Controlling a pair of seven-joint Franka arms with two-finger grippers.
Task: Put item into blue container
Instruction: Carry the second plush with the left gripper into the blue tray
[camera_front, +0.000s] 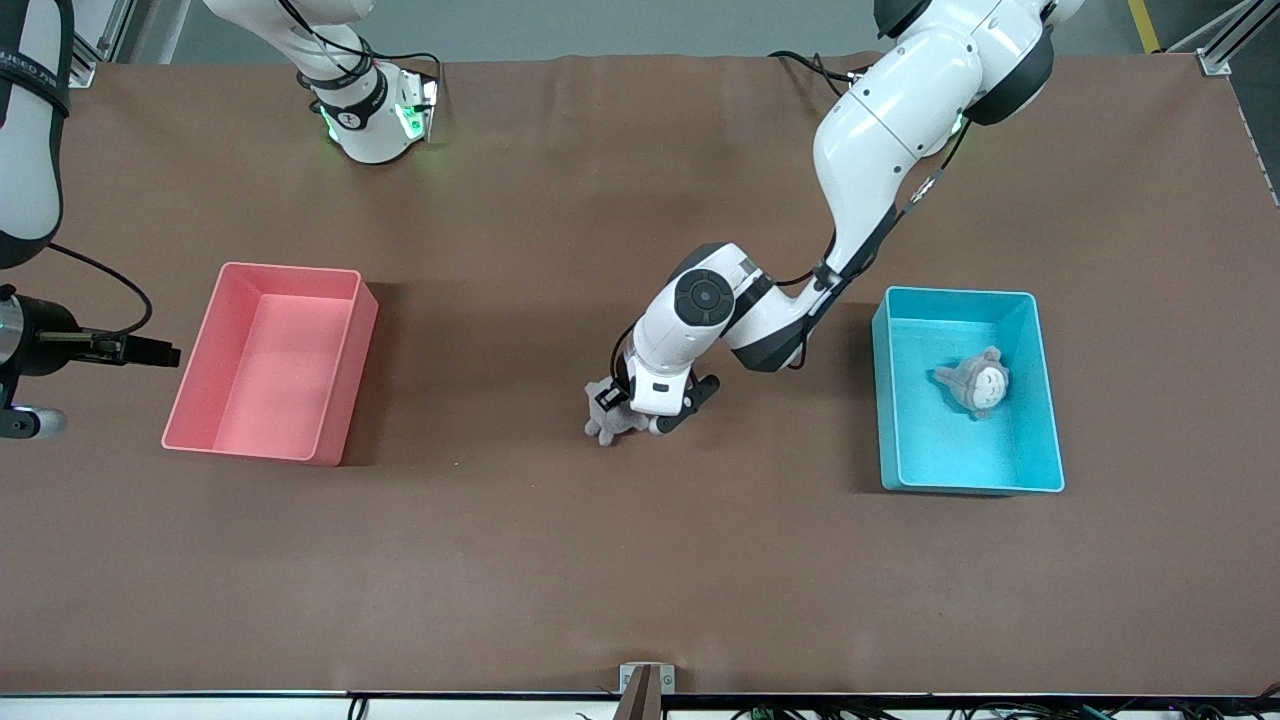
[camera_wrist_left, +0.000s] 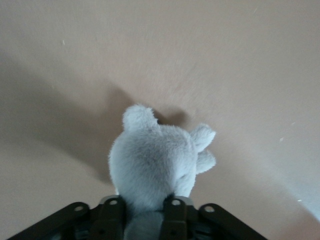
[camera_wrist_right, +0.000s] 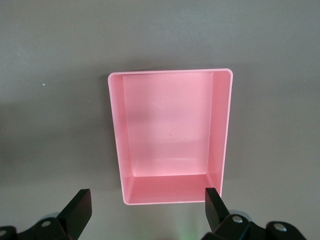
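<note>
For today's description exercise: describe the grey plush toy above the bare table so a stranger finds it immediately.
Start at the brown table; between the pink bin and blue container, the left gripper grips it. This grey plush toy is held above the table; its twin sits inside the container.

Toy (camera_front: 612, 420) above table (camera_front: 640, 560) (between both bins (camera_front: 345, 375)).

Front view high, faces robots; wrist views look down, close, at table (camera_front: 560, 560).

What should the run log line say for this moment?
left hand: shut on grey plush toy | right hand: open over pink bin
</note>
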